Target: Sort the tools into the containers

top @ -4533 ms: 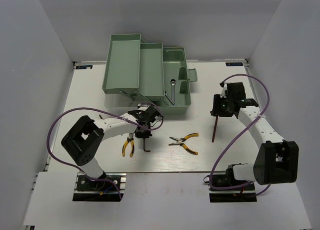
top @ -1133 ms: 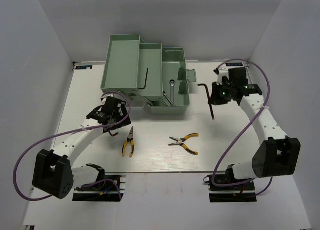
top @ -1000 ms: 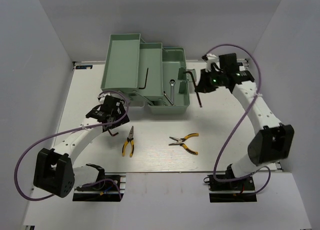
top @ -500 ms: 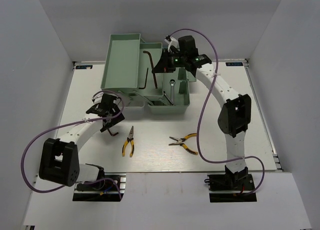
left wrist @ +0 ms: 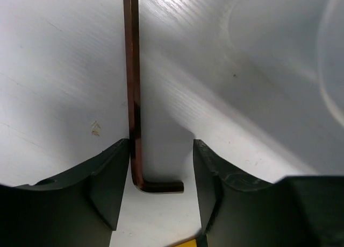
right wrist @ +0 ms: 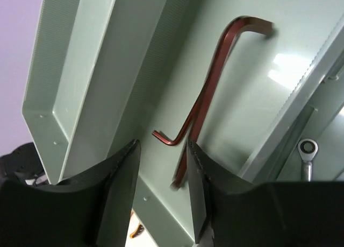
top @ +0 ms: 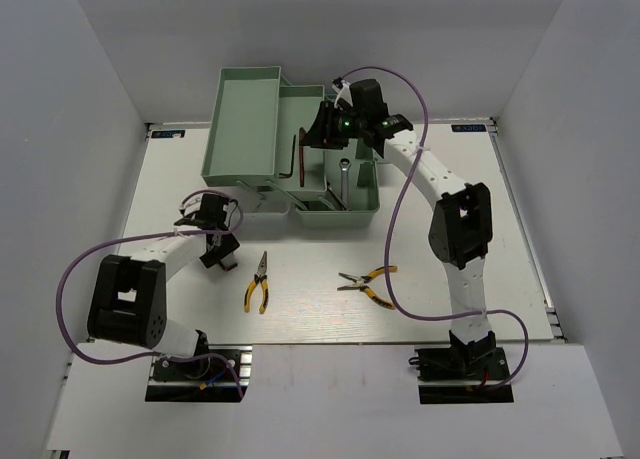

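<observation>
Left gripper (left wrist: 160, 145) is down on the table (left wrist: 242, 69), jaws apart and straddling a hex key (left wrist: 131, 69) that lies flat. Nothing is clamped. The key sits right against one finger with a gap to the other, and its elbow is just inside the jaws.

Risks:
- Closing from one side may shove or roll the key instead of pinching it.
- It's a thin rod flat on the board, so the pads may ride over it or scrape the table.
- The grip lands near the elbow, so the long shaft likely droops or pivots on lift and could catch the toolbox (top: 245, 89) rim going in.

Right gripper (right wrist: 163, 147) is over the middle tray (right wrist: 258, 96), jaws released, holding nothing. Two keys (right wrist: 216, 69) lie crossed in that tray. One end is blurred, so I can't tell if it's at rest.

Risk: the fingers are low beside the tray wall, so a sideways exit could clip the wall or drag a key out.

Not sorted: pliers (top: 258, 282) and other pliers (top: 367, 282) are on the table. Wrench (top: 342, 179) is in the bottom bin.
</observation>
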Action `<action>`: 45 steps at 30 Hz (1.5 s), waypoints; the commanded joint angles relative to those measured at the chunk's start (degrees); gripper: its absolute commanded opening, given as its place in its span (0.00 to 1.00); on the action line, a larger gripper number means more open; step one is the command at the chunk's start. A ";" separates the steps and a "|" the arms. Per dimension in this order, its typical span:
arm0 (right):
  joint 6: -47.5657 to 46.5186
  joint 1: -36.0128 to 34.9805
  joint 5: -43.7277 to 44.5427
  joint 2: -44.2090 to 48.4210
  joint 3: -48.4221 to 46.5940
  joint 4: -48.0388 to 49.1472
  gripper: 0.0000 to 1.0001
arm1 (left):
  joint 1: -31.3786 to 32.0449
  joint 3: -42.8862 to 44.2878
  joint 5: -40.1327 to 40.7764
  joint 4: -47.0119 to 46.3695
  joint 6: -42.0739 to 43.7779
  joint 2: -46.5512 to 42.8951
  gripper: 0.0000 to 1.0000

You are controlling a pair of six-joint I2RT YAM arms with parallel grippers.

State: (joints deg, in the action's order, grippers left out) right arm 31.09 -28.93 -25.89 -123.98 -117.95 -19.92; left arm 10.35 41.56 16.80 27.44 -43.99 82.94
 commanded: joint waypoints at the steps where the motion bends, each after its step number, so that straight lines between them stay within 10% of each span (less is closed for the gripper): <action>1: -1.47 0.45 -1.27 5.49 1.75 0.94 0.46 | -1.03 -0.43 0.08 -1.60 -0.31 -0.41 0.60; 29: 5.65 18.47 -10.76 44.09 53.35 10.69 0.53 | -1.56 -1.39 -2.90 5.25 4.44 5.57 0.00; 38: -4.81 21.46 -9.36 52.09 60.28 5.33 0.83 | -0.51 0.44 -9.15 11.73 7.51 -11.12 0.00; 45: -9.37 23.65 -8.48 52.00 63.37 1.91 0.22 | 0.02 8.18 -14.06 22.47 13.56 -21.93 0.00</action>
State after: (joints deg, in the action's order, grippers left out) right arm 25.63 -6.09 -34.81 -72.07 -55.18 -16.01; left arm 10.00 46.04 6.74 43.99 -34.65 66.30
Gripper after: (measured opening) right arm 0.297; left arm 0.202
